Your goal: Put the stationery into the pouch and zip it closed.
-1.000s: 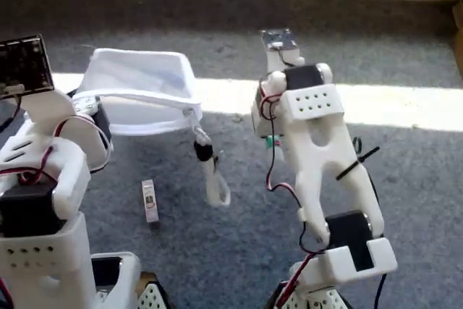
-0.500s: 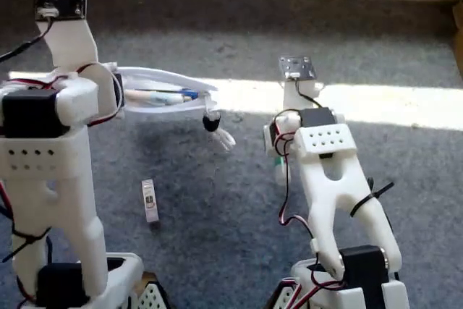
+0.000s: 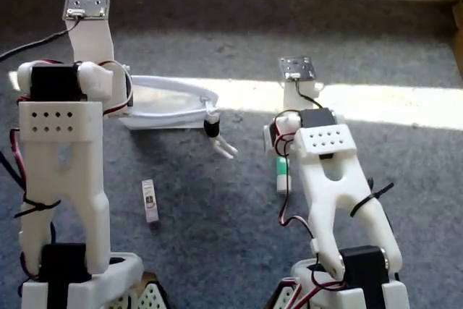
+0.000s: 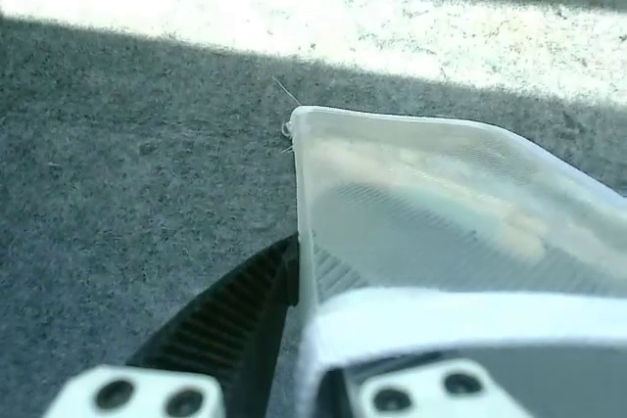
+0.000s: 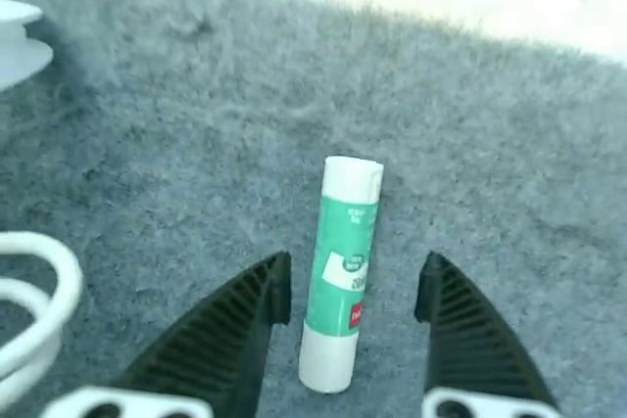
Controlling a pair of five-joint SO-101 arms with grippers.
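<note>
Right gripper [image 5: 355, 263] spread wide, hanging over the glue stick [image 5: 341, 271], which lies flat on the grey table [image 3: 376, 56] directly between the two jaws. The stick's long axis runs along the line of the fingers, so the jaws straddle its narrow width and neither appears to touch it; a descent and a squeeze would, by this geometry, close on its round body. Left gripper [image 4: 299, 263] pinching one edge of the white mesh pouch [image 3: 170, 103], held well apart from the stick, on the left arm's side. The right arm is plainly the nearer to the stick, and the pouch lies across from it towards the left. A small white item [image 3: 150, 200] lies on the table near the left arm's base, too small to identify
</note>
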